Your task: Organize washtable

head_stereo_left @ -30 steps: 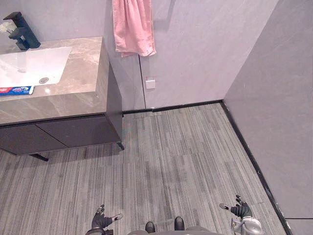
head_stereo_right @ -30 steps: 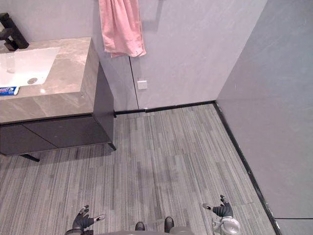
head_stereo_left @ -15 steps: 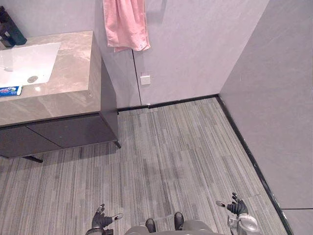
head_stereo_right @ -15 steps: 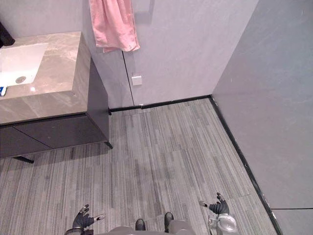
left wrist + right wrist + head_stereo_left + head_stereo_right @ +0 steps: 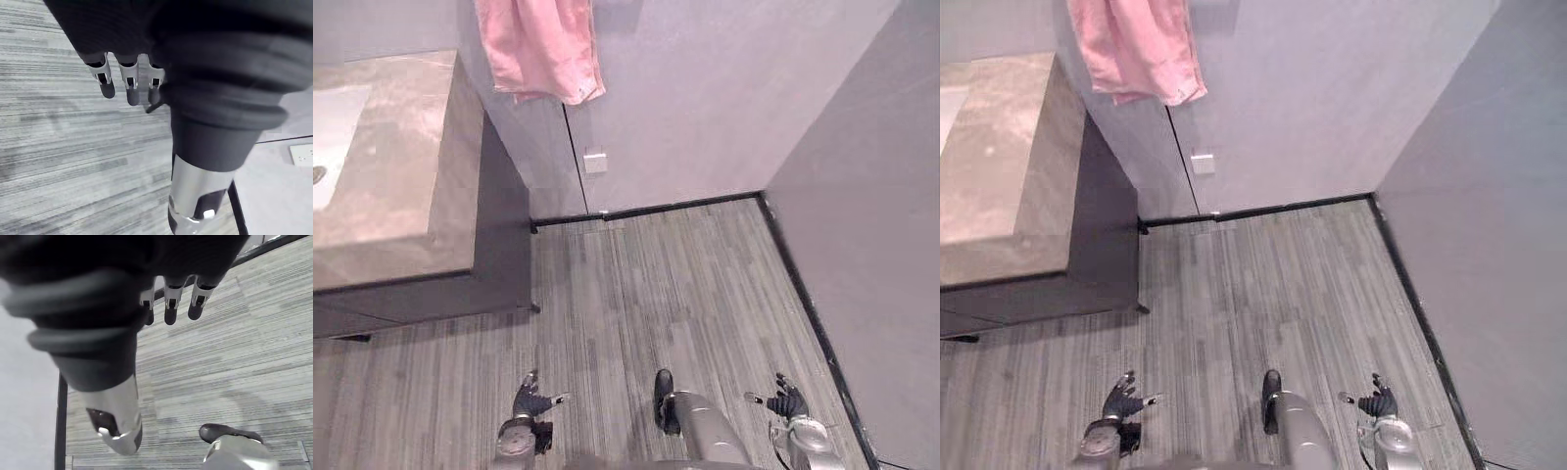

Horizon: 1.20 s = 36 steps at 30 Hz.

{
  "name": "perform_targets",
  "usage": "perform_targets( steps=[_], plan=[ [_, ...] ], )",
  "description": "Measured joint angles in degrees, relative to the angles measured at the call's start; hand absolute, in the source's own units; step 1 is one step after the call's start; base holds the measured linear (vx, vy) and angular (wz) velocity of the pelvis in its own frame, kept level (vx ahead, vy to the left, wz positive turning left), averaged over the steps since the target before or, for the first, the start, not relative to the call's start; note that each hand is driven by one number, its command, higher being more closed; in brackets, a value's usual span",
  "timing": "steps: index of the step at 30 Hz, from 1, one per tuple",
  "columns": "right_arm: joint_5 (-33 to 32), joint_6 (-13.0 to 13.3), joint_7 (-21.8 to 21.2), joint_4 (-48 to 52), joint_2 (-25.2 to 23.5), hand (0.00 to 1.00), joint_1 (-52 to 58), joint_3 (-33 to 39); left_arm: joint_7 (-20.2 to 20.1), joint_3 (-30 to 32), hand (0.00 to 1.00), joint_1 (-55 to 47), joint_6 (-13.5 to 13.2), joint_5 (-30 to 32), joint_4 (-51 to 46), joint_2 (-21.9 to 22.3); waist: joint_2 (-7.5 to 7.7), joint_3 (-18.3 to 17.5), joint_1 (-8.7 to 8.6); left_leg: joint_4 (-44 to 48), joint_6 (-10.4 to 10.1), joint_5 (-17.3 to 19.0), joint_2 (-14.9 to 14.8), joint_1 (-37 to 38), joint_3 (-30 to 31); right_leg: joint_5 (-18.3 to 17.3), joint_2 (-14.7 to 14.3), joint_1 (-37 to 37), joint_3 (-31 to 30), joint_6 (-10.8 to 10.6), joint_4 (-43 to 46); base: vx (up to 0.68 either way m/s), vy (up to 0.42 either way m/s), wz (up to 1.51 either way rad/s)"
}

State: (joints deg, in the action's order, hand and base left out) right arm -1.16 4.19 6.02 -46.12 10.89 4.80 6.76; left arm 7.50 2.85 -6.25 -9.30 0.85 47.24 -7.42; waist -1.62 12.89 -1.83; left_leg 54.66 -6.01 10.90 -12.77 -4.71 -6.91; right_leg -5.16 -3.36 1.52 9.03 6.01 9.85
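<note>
Hanging low over grey striped floor [image 5: 685,284], left hand [image 5: 530,401] and right hand [image 5: 788,403], both relaxed, loosely spread.

Pink towel [image 5: 540,49] hangs on wall [image 5: 705,98], white socket [image 5: 595,162] lower down, grey plank floor [image 5: 685,284] w/ black skirting [image 5: 646,209].

Glossy marble-look washtable top [image 5: 401,186], soft pink cloth towel [image 5: 540,49], streaked matt floor [image 5: 685,284].

No readable print shows on the washtable [image 5: 401,186], the pink towel [image 5: 540,49] or the wall plate [image 5: 595,162].
</note>
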Motion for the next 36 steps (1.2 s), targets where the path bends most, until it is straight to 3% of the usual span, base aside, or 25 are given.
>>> perform_targets(
  steps=[2,4,7,8,9,10,11,13,15,17,18,20,22,25,26,27,28,29,31,33,35,36],
  plan=[
    [-0.07,0.61,0.22,1.75,-0.02,0.0,-0.66,0.38,0.04,0.0,0.0,0.16,-0.06,-0.02,-2.28,0.02,0.47,0.27,1.18,0.84,0.88,0.7,-1.23,-5.21,-2.11,-0.18,0.05,-4.07,-1.32,0.23,-2.52,0.39,-0.122,-0.26],
    [-0.43,1.11,0.28,2.3,-0.03,0.0,-1.69,0.8,0.12,0.0,0.0,0.81,-0.06,-0.08,-2.89,0.05,0.58,0.34,2.31,-4.63,0.99,1.86,-0.18,-9.84,-3.17,-0.54,0.65,-6.61,-2.74,-0.38,-5.57,0.33,-0.031,-0.42],
    [-0.48,0.96,0.38,1.89,-0.26,0.0,-2.17,2.64,0.19,-0.48,0.0,1.21,-0.04,-0.11,-2.8,0.89,0.78,0.79,2.61,-25.7,0.28,0.88,5.42,-12.44,-1.92,-2.57,2.61,-10.25,-3.43,-2.63,-8.05,0.3,0.081,-0.2],
    [-0.46,0.94,0.49,1.84,0.03,0.0,-1.65,2.85,0.21,-0.58,0.0,1.14,-0.07,-0.18,-2.86,1.41,0.03,0.39,2.69,-35.19,0.09,-2.42,7.38,-12.31,-0.68,-3.6,2.76,-10.92,-3.95,-3.74,-8.15,0.35,0.174,-0.22],
    [-0.45,0.91,0.53,1.6,0.22,0.0,-1.41,2.75,0.3,-0.55,0.0,0.65,-0.08,-0.19,-2.76,1.67,-0.9,0.25,2.82,-40.41,2.3,-9.03,8.23,-12.19,0.28,-5.29,2.43,-11.8,-4.9,-4.82,-7.94,0.36,0.197,-0.32],
    [-0.44,0.89,0.54,0.95,-0.02,0.0,-1.54,2.68,0.33,-0.5,0.0,0.27,-0.07,-0.2,-2.68,1.52,-1.06,0.19,2.91,-40.67,4.76,-11.8,8.62,-11.55,0.77,-6.03,2.56,-12.42,-5.63,-5.53,-7.85,0.46,0.254,-0.23],
    [-0.4,0.69,0.58,-0.01,-1.03,0.0,-1.59,2.23,0.42,-0.46,0.0,0.37,-0.03,-0.2,-2.66,1.13,0.96,-0.07,2.83,-40.65,6.19,-10.67,10.91,-10.69,0.31,-7.24,5.01,-12.32,-6.1,-7.09,-6.33,0.47,0.231,-0.03],
    [-0.27,0.45,0.68,-0.67,-1.06,0.0,-1.35,2.37,0.38,-0.64,0.0,0.47,-0.01,-0.2,-2.63,1.86,1.52,-0.01,2.95,-39.11,7.35,-8.0,11.89,-10.41,-0.45,-8.28,6.46,-10.85,-6.51,-8.81,-1.5,0.41,0.198,0.02],
    [0.15,0.24,1.33,-0.85,-1.71,0.0,-1.08,2.33,0.38,-0.71,0.0,-0.66,0.05,-0.18,-2.47,2.25,1.77,0.04,3.52,-38.59,8.26,-5.28,12.81,-7.52,-1.18,-9.8,7.56,-7.22,-8.47,-11.43,11.24,0.32,0.174,-0.14],
    [0.68,0.26,1.37,-0.81,-3.01,0.0,0.04,1.6,0.5,-1.43,0.0,-1.52,0.1,-0.17,-2.44,1.45,2.58,-0.33,2.72,-39.52,9.52,-2.0,14.79,-2.44,-0.13,-6.27,9.43,0.08,-9.34,-18.06,32.76,0.37,0.142,0.24],
    [0.8,0.26,1.32,-0.58,-3.82,0.0,0.83,1.19,0.9,-2.31,0.0,-1.16,0.18,-0.18,-2.45,1.03,2.85,-0.38,2.74,-39.58,10.05,-0.46,15.42,-0.24,1.05,-7.38,9.6,3.96,-9.69,-17.17,41.46,0.43,0.11,0.57],
    [0.8,0.26,1.31,-0.19,-4.87,0.0,1.63,1.08,1.53,-2.35,0.0,-0.39,0.19,-0.18,-2.59,0.99,2.92,-0.37,2.62,-40.16,10.44,0.37,15.53,3.12,2.6,-9.39,9.48,8.5,-9.16,-14.89,45.93,0.47,0.062,0.58],
    [0.8,0.24,1.29,-0.29,-5.26,0.0,2.43,1.11,1.59,-2.24,0.0,0.31,0.21,-0.18,-2.69,1.41,3.09,-0.39,2.43,-41.3,10.61,0.53,15.44,6.6,4.37,-11.35,9.06,11.58,-8.1,-12.62,42.5,0.42,-0.023,0.51],
    [0.69,0.27,1.3,-0.3,-5.31,0.0,2.35,1.23,1.6,-2.02,0.0,1.75,0.19,-0.2,-2.94,2.32,2.75,-0.32,2.33,-42.81,9.96,0.92,13.43,10.37,7.28,-11.38,5.87,14.89,-8.02,-10.86,26.73,0.43,-0.119,0.64],
    [0.54,0.27,1.31,-0.36,-5.37,0.0,2.58,1.28,1.6,-1.75,0.0,2.22,0.1,-0.2,-3.01,2.4,3.21,-0.54,2.12,-42.79,8.42,1.86,13.03,11.18,8.61,-8.46,4.86,14.74,-8.97,-9.87,18.15,0.48,-0.231,0.91],
    [0.42,0.29,1.35,-0.58,-5.69,0.0,3.5,1.51,1.55,-0.68,0.0,2.13,0.09,-0.2,-2.88,2.52,5.16,-1.47,2.09,-42.66,6.04,4.1,13.78,12.07,9.76,1.94,5.54,14.64,-10.55,-7.07,12.32,0.41,-0.201,0.83],
    [0.35,0.28,1.37,-0.92,-5.56,0.0,3.45,1.66,1.55,-0.35,0.0,2.25,0.16,-0.2,-2.49,3.1,4.75,-1.46,2.11,-42.55,5.77,4.8,13.3,12.52,10.2,0.9,5.34,14.54,-10.06,-6.91,13.37,0.39,-0.211,0.57],
    [-0.06,0.18,1.41,-1.55,-5.48,0.0,3.45,1.95,1.52,0.03,0.0,1.87,0.26,-0.2,-2.34,4.54,3.19,-2.3,2.56,-41.85,5.04,5.37,11.37,13.24,10.45,-0.62,4.28,14.04,-8.42,-6.08,14.27,0.38,-0.22,0.31],
    [-0.47,0.26,1.33,-1.42,-5.88,0.0,3.39,1.91,1.4,0.0,0.0,1.1,0.28,-0.2,-2.38,5.65,2.02,-2.31,2.33,-35.11,2.75,6.25,9.46,11.1,9.9,-2.53,3.47,11.65,-6.05,-4.79,13.48,0.4,-0.241,0.48],
    [-0.74,0.16,1.41,-0.96,-6.42,0.0,3.9,1.6,1.29,0.06,0.0,0.63,0.35,-0.27,-3.08,6.57,1.19,-1.99,2.05,-15.12,-0.73,5.63,5.29,3.16,5.55,-4.07,1.82,5.15,-3.89,-3.61,9.59,0.34,-0.213,0.52],
    [-1.34,0.38,1.47,0.01,-6.83,0.0,4.35,1.65,1.3,0.08,0.0,-0.67,0.34,-0.3,-3.95,6.59,1.16,-2.05,2.99,-9.21,-0.39,5.82,2.12,0.8,1.75,-4.37,1.17,1.34,-3.49,-2.98,7.87,0.23,-0.097,0.02],
    [-1.85,0.4,1.47,0.45,-6.98,0.0,4.11,1.86,1.22,0.05,0.0,-1.38,0.37,-0.3,-4.13,6.8,1.79,-2.05,2.94,-11.01,-0.11,5.98,0.95,-1.21,0.17,-4.43,1.43,-0.78,-3.18,-2.95,6.05,0.22,-0.05,-0.01]
  ],
)
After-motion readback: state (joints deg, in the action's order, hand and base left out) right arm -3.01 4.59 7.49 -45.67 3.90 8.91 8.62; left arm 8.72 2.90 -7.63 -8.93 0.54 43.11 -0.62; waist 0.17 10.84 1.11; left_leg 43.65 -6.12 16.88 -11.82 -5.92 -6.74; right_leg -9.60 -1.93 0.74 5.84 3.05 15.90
